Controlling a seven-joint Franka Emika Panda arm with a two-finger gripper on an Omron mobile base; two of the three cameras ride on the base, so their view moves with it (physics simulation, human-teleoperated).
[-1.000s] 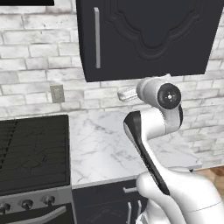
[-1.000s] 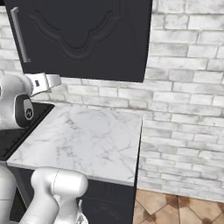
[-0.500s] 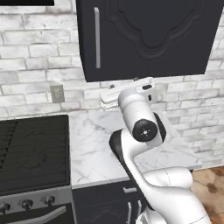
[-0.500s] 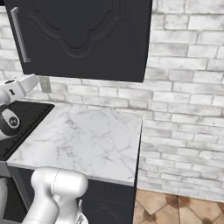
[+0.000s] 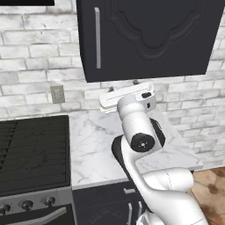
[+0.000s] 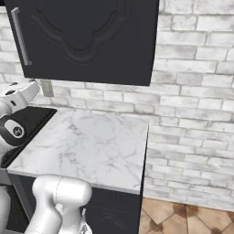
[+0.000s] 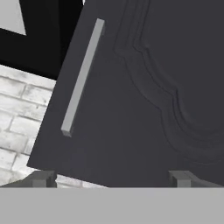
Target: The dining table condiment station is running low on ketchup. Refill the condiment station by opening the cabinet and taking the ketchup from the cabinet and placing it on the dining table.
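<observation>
Black cabinet (image 7: 144,100) shut, silver handle (image 7: 82,76)

Black cabinet (image 5: 149,39), silver handle (image 5: 97,38); white grey-veined marble counter (image 6: 87,148).

Counter (image 5: 99,149): white marble with grey veins, along the brick wall, dark front below.
Stove (image 5: 30,154): black, grated top, just left of the counter; round knobs (image 5: 26,205) along its front edge.
Wall (image 6: 192,114): whitewashed grey brick, behind counter and stove.
Outlet plate (image 5: 57,93): pale, on the brick above the stove's right rear corner.
Drawers (image 5: 105,206): dark, under the counter, small handles.
Floor (image 6: 183,217): brown tiles, lower right.
</observation>
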